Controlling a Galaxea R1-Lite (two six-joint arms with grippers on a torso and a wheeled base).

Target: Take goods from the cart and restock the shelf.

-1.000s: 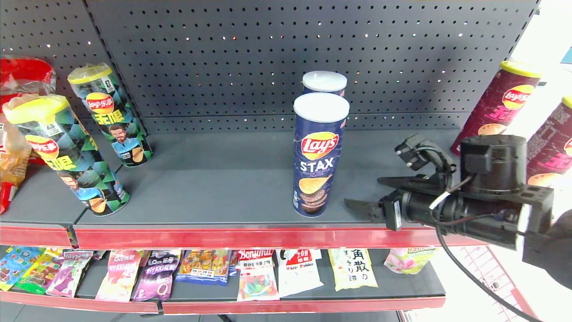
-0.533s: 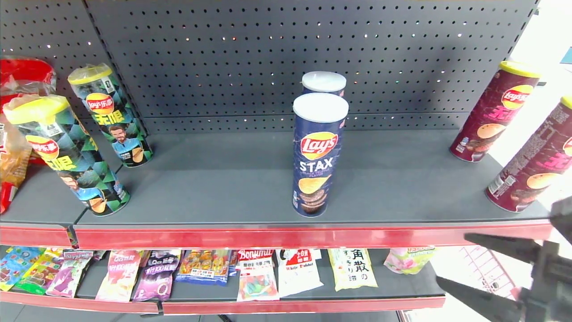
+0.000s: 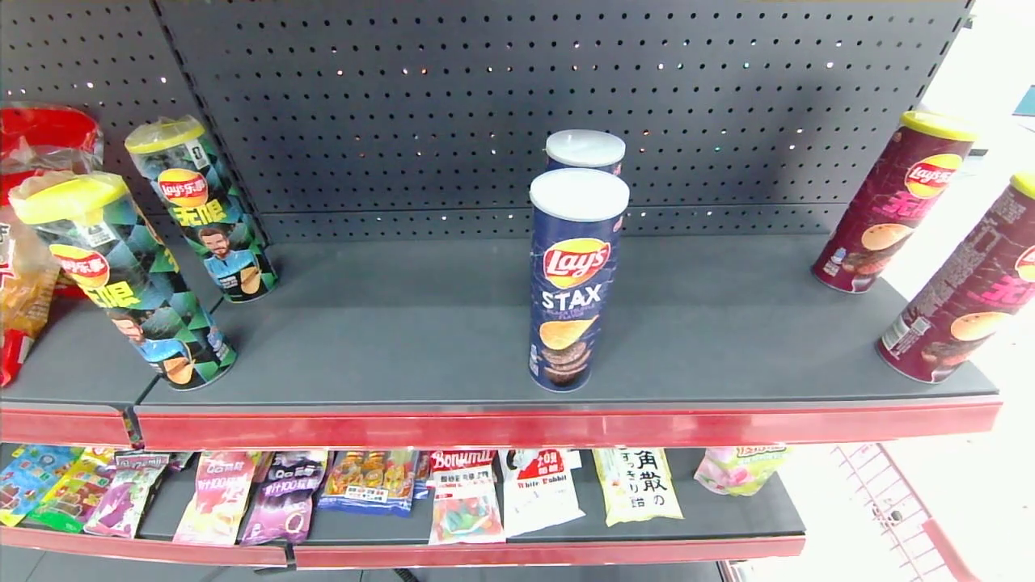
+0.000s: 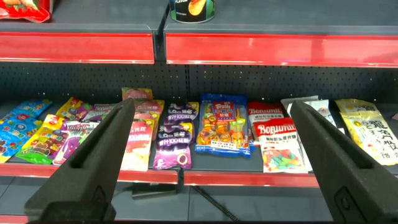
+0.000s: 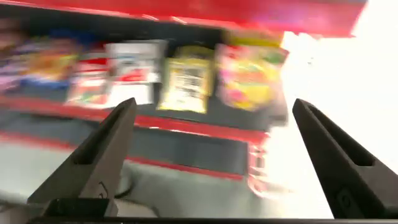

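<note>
The tall dark-blue cardboard chip can with white lid (image 3: 572, 283) stands upright near the front of the grey metal shelf board (image 3: 404, 339). Lower than this board, the left gripper (image 4: 211, 106) and the right gripper (image 5: 216, 104) both have their jaws spread, empty.

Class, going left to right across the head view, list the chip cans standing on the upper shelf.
front green can → rear green can → front blue can → rear maroon can → front maroon can. The rear blue can is omitted: directly behind the front one.
</note>
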